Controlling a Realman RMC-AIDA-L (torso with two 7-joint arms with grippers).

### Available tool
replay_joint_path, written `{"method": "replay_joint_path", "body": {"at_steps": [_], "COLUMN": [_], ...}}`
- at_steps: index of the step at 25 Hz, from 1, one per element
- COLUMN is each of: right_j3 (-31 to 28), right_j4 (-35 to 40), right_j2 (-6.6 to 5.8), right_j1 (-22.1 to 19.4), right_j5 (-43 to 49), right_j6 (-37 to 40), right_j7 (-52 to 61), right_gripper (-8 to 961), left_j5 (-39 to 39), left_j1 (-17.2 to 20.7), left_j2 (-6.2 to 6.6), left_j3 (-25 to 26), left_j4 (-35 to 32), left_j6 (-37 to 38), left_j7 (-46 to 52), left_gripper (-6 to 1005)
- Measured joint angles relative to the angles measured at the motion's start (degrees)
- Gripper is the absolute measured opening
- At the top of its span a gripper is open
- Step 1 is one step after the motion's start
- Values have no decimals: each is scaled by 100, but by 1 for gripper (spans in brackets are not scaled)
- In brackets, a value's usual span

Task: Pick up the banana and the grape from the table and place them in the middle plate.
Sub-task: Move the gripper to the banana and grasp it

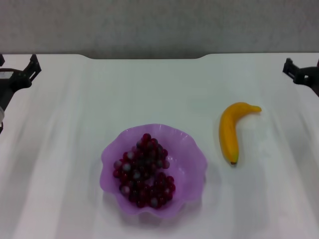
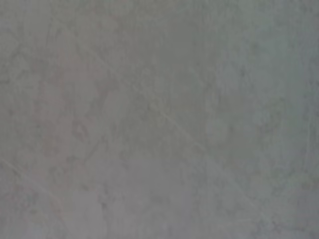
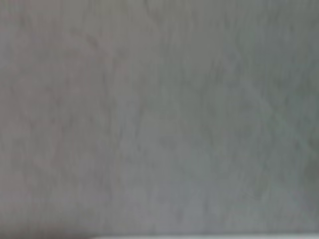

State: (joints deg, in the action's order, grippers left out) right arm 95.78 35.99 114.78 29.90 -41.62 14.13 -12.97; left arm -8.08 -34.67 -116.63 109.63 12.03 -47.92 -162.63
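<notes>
Purple middle plate (image 1: 192, 149) held the grape (image 1: 144, 170); right hand (image 1: 299, 72), open, should take banana (image 1: 229, 132) mid-body off counter (image 1: 75, 109)

The white table (image 1: 75, 124) carries the middle plate (image 1: 192, 149) and, beside it, the banana (image 1: 229, 132).

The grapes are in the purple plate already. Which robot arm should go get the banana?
Probably the right one. The banana lies on the table to the right of the middle plate, on the right gripper's side. The left gripper sits at the far left edge.
</notes>
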Motion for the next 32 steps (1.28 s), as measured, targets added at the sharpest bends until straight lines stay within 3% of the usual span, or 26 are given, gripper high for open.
{"method": "replay_joint_path", "body": {"at_steps": [7,10,15,23,32], "right_j3": [-863,-866,-507,266,464], "right_j4": [410,453,578,418,-317], "right_j2": [-10,-11,22,26,32], "right_j1": [180,197,177,499,949], "right_j5": [-4,-9,-97,-657,-884], "right_j6": [-1738,-1756,-1557,-1848,-2290], "right_j7": [-492,-529,-524,-493,-529], "right_gripper": [891,891,892,891,892], "left_j5": [-11,-16,-22,-162,-172], "left_j1": [-30,-31,-66,-111,-167], "left_j2": [-6,-8,-16,-35,-44], "left_j3": [-36,-40,-56,-67,-64], "left_j4": [0,0,0,1,1], "left_j6": [0,1,7,6,4], "left_j7": [-3,-5,-5,-5,-5], "left_gripper": [887,887,887,887,887]}}
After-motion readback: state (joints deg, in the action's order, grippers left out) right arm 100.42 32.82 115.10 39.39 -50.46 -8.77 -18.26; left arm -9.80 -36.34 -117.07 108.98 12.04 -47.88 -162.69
